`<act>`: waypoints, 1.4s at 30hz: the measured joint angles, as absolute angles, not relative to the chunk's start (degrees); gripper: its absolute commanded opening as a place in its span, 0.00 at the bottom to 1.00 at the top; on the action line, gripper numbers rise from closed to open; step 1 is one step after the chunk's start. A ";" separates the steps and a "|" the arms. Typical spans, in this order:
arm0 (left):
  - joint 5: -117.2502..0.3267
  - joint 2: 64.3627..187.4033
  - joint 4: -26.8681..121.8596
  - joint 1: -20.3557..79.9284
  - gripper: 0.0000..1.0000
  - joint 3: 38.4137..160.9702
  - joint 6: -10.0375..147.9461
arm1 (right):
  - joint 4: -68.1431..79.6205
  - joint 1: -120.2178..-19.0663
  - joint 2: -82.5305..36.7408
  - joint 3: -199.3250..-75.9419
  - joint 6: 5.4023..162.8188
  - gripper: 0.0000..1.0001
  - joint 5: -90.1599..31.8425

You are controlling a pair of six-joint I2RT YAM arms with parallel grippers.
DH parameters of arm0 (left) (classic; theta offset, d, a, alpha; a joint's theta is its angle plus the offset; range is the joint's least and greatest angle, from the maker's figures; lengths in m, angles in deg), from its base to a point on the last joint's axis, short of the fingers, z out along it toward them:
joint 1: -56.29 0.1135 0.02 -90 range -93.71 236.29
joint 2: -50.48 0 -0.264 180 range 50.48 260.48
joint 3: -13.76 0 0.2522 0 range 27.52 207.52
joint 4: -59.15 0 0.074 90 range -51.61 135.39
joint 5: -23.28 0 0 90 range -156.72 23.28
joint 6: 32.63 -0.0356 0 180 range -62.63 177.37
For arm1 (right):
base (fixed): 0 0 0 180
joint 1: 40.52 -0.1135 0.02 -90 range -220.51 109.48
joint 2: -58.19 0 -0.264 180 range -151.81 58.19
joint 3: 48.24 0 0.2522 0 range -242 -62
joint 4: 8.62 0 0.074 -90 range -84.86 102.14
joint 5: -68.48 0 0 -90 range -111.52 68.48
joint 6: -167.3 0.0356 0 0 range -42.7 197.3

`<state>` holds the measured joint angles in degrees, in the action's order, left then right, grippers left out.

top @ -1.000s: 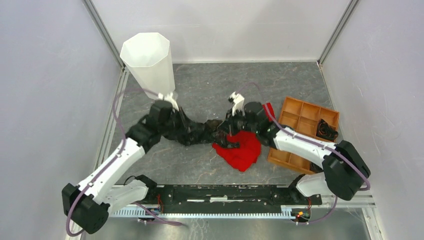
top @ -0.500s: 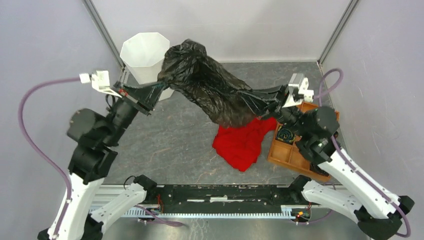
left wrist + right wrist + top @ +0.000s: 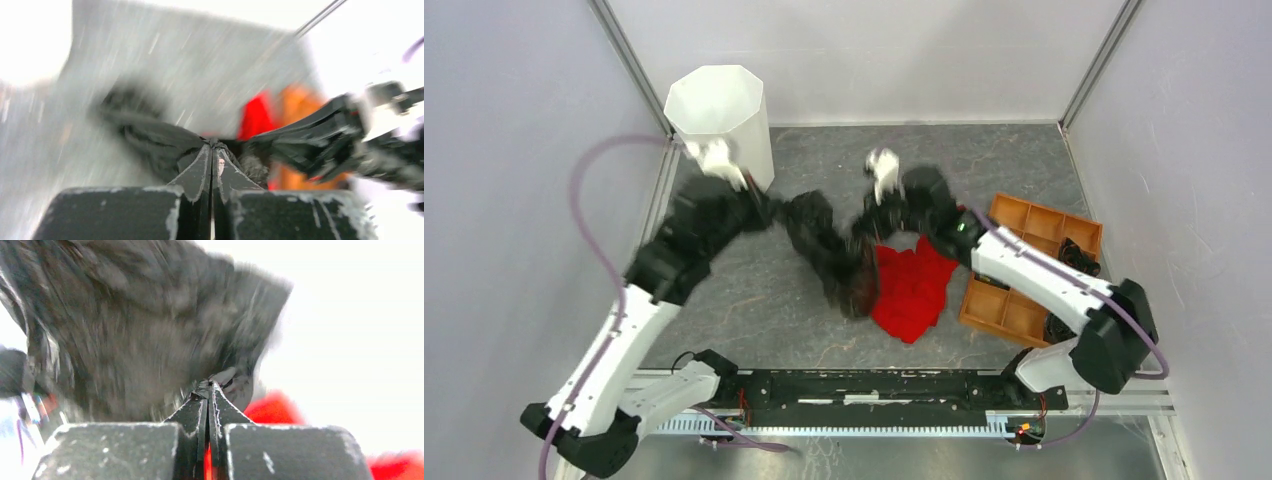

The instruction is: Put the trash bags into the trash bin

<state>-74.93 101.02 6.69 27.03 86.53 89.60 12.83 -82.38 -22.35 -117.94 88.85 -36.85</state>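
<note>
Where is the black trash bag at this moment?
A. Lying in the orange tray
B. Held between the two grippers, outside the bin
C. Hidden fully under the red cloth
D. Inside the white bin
B: the left gripper and the right gripper are each shut on the black trash bag, which sags between them beside the red cloth, outside the white bin.

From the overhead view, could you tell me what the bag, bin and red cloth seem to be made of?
The bag: probably thin plastic film; black, crumpled into fine folds, blur hides any gloss. The bin: likely rigid plastic; smooth white faceted walls, faintly translucent. The cloth: apparently soft fabric; matte red, lying in loose folds.
</note>
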 measured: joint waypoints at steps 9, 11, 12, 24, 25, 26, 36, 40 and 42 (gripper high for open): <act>-60.24 95.16 31.55 27.05 0.02 115.16 83.68 | -5.38 -84.61 -2.67 -138.03 85.09 0.01 -39.39; -61.82 89.44 34.82 27.07 0.02 108.34 83.96 | -12.33 -85.33 3.77 -128.83 85.77 0.01 -40.17; -63.54 86.81 35.44 27.07 0.02 103.20 84.73 | -14.80 -85.35 4.60 -125.20 86.29 0.01 -39.91; -73.84 88.65 10.08 27.07 0.02 69.08 92.14 | 7.27 -84.98 -16.99 -108.87 86.22 0.01 -35.15; -74.14 90.51 9.51 27.07 0.02 76.01 90.70 | 9.88 -84.98 -16.99 -115.04 84.85 0.01 -34.45; -74.03 92.45 10.58 27.07 0.02 82.96 89.25 | 11.23 -84.98 -16.99 -121.05 83.69 0.01 -34.25; -76.90 82.07 28.84 27.07 0.02 96.49 84.86 | -8.00 -85.07 8.34 -120.28 80.98 0.00 -31.98; -87.56 81.31 19.20 27.07 0.02 85.98 89.01 | -6.28 -81.81 3.12 -110.53 84.59 0.00 -30.51; -91.08 83.25 11.85 27.07 0.02 81.74 90.19 | -1.32 -78.23 -3.46 -108.46 86.53 0.00 -30.60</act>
<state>-91.08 83.25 11.85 27.07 81.74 90.19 -1.32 -78.23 -3.46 -108.46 86.53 -30.60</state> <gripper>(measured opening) 0.027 0.006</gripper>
